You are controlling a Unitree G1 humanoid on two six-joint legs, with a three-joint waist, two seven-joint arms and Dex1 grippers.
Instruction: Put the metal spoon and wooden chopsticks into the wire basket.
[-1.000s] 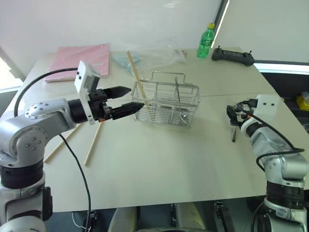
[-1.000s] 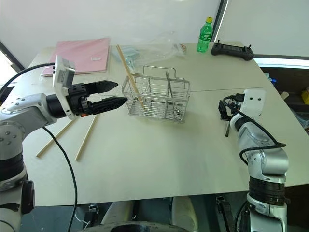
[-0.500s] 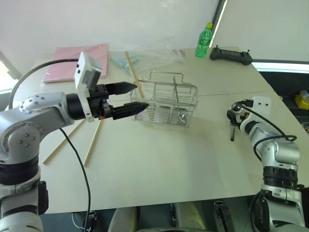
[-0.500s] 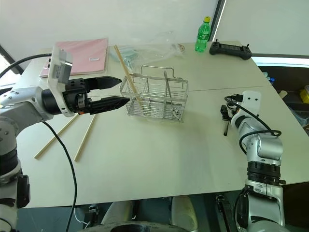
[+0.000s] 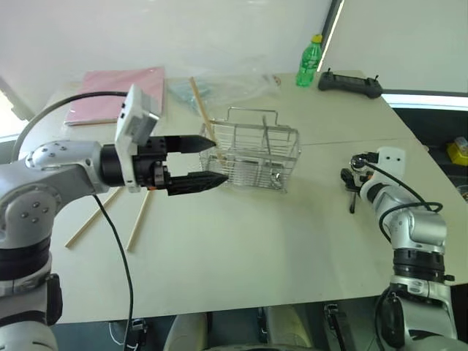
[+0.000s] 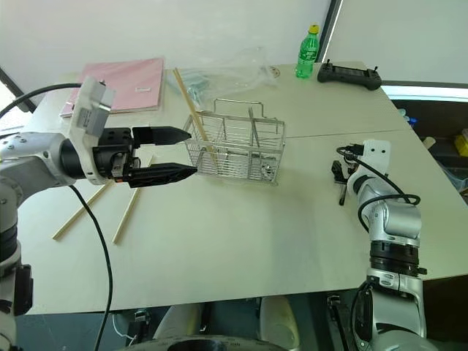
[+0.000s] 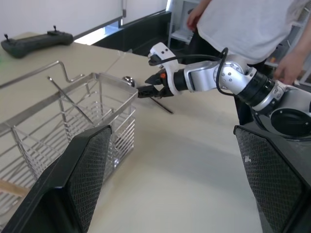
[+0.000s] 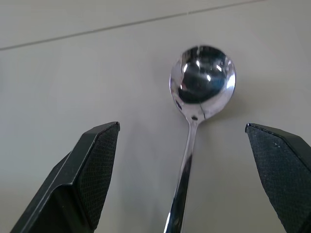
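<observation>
Right hand (image 8: 182,160): open, fingers either side of the spoon (image 8: 201,87), which lies flat on the surface (image 5: 248,248), well to the right of the basket (image 5: 252,157), handle toward the hand. Not yet gripped.

Left hand (image 5: 197,159): open, empty, hovering just left of the basket, tips near its left wall.

Chopsticks: two (image 5: 117,212) flat on the surface left of the basket, below the left arm. One (image 5: 202,113) already stands slanted in the basket's left end, top sticking out above the rim.

Basket upright, approx. mid-surface. Behind it: clear plastic bag (image 5: 227,84), pink folder (image 5: 121,91), green bottle (image 5: 310,62), black controller (image 5: 351,84). Person standing beyond the right arm in left wrist view.

Judgement, step in hand: spoon pickup w/ right hand. Recommend centring the fingers on the handle rather than the bowl, lowering until they straddle it, then closing squarely; thin shiny metal is likely to slip or pivot if pinched off-centre.
</observation>
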